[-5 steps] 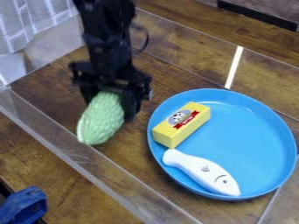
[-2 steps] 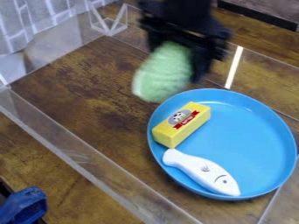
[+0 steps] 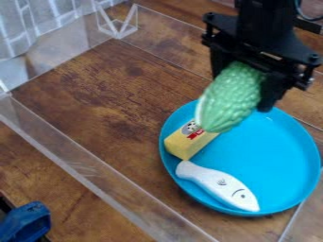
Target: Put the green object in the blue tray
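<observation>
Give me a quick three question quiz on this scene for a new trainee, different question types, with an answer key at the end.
1. True or false: the green object is lying flat on the wooden table.
2. Multiple choice: which two things already lie in the blue tray? A) yellow block and white fish toy; B) two green objects; C) nothing.
3. Fill in: the end effector is shut on the ____ object, which hangs over the tray's far side.

Key: 1 false, it is held in the air. 2 A. 3 green.
</observation>
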